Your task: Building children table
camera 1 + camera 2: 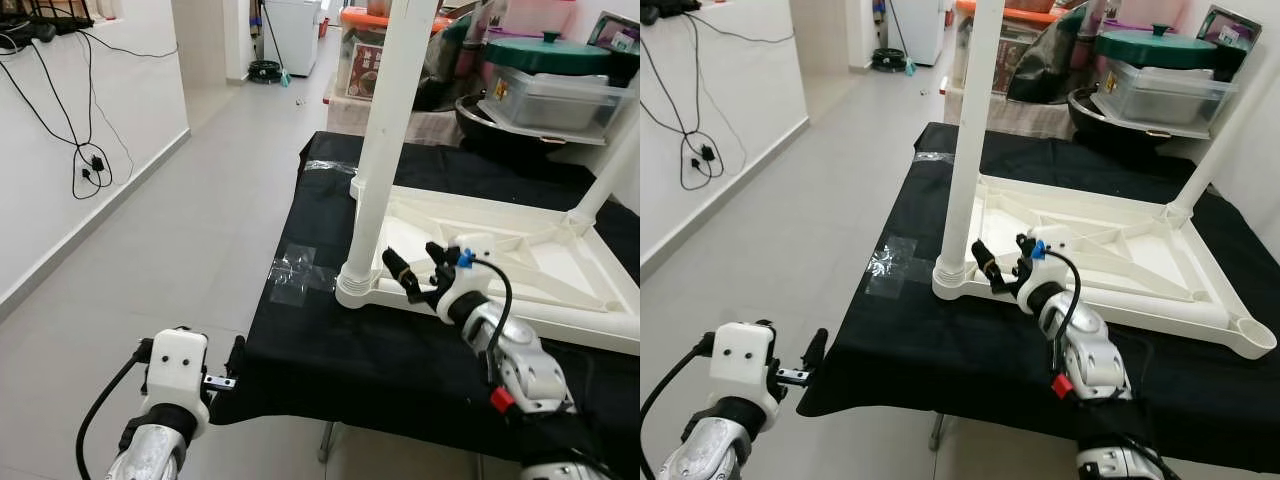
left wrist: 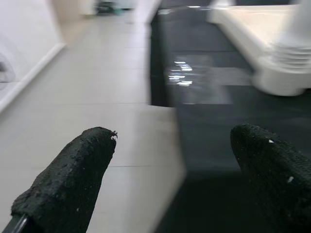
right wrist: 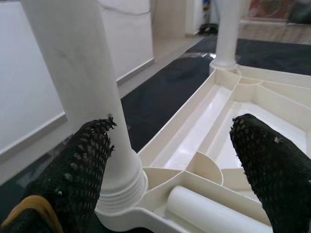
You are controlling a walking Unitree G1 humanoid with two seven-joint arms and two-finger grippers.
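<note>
Right end effector (image 1: 418,270), fingers spread and empty, hovers beside the upright white plastic leg (image 1: 385,140) of an upturned white children's tabletop (image 1: 540,265); left end effector (image 2: 170,179) open, empty.

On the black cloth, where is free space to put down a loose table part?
Free: the black cloth strip between the tabletop and the near edge, left of the right end effector. Also the far strip behind the tabletop. Crowded: around the near leg, and the storage boxes beyond the table.
</note>
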